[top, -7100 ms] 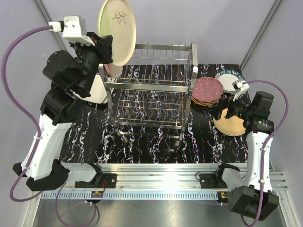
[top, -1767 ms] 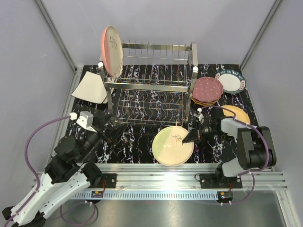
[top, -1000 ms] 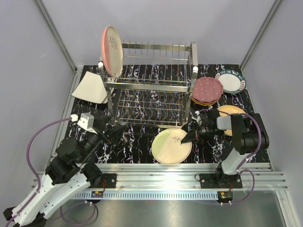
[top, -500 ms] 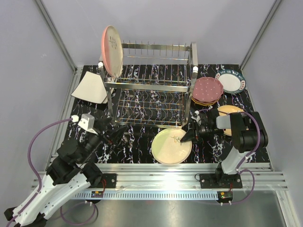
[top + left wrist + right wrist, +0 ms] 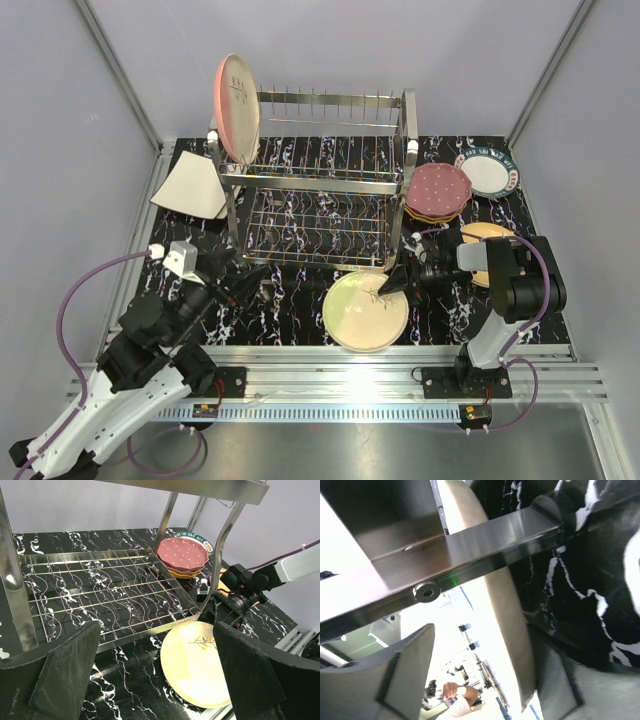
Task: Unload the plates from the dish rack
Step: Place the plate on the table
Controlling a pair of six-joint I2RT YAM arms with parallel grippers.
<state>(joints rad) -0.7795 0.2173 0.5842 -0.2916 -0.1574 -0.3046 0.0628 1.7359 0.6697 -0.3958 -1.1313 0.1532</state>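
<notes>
Marbled black tabletop [image 5: 290, 315] bears glossy cream plate [image 5: 365, 312]; right fingers [image 5: 405, 675] parted astride rim, left fingers [image 5: 65, 675] wide, empty

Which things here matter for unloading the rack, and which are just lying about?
Job: dish rack; pink plate upright in it; cream plate lying flat; maroon dotted stack; teal-rimmed plate; orange plate; squarish white plate.
Just there: purple cables; aluminium rail.

Overhead view, low left-wrist view, shared cream plate [image 5: 365, 312]; right-wrist close-up
</notes>
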